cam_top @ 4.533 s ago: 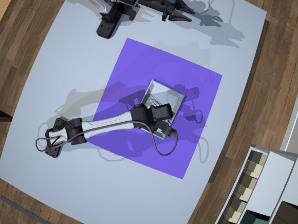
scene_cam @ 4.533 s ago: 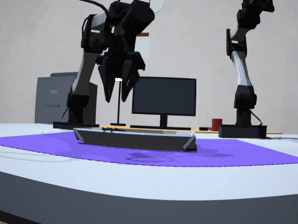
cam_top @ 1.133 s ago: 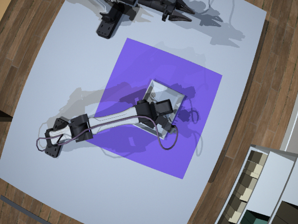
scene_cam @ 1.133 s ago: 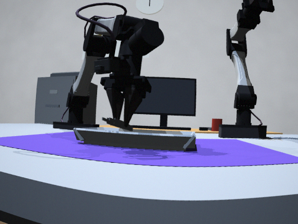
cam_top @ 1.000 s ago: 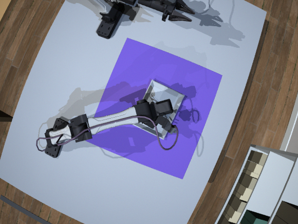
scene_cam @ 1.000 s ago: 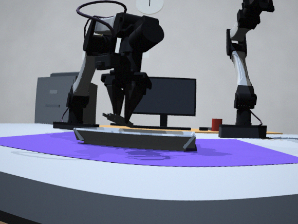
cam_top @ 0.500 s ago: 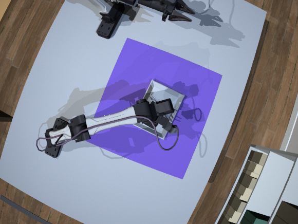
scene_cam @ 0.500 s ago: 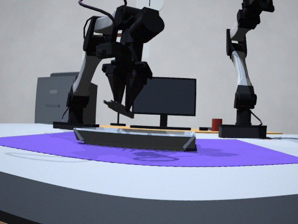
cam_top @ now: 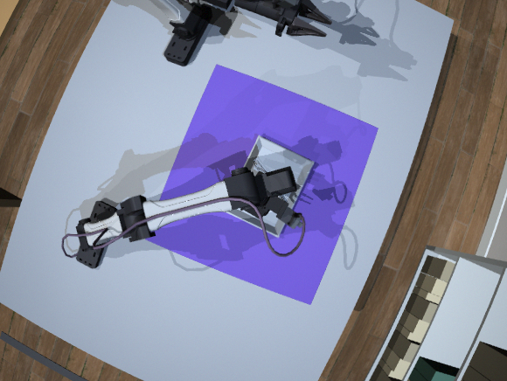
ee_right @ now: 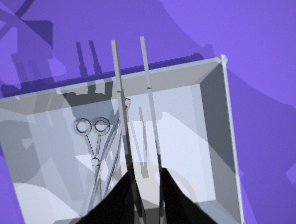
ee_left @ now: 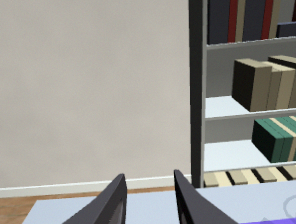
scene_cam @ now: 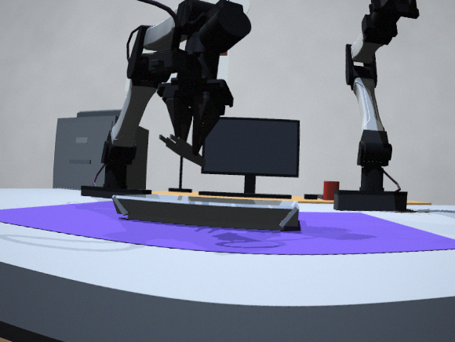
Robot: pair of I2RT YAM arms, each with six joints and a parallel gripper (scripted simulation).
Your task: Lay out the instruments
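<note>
Gripping a two-pronged instrument [scene_cam: 182,150] [ee_right: 119,82], right jaws [scene_cam: 193,147] hover above the tray [cam_top: 306,175] [scene_cam: 208,215] [ee_right: 232,135].

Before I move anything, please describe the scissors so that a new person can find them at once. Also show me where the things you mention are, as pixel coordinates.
On the purple cloth [cam_top: 280,271] [scene_cam: 333,239] [ee_right: 265,75] stands a pale, shallow rectangular tray [cam_top: 267,228] [scene_cam: 204,215] [ee_right: 235,145]. Inside lie the thin grey metal scissors [ee_right: 95,161]. Their two round finger rings set them apart from the long, narrow instrument beside them.

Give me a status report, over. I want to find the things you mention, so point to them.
Right hand [scene_cam: 188,145] [ee_right: 148,172] shut on tweezers [scene_cam: 176,147] [ee_right: 146,65], above tray [cam_top: 287,149] [scene_cam: 212,217] [ee_right: 232,125]. Left hand [cam_top: 328,28] [ee_left: 149,174] open, empty. Scissors [ee_right: 95,161] and another slim instrument inside tray. Nothing visibly blocking.
</note>
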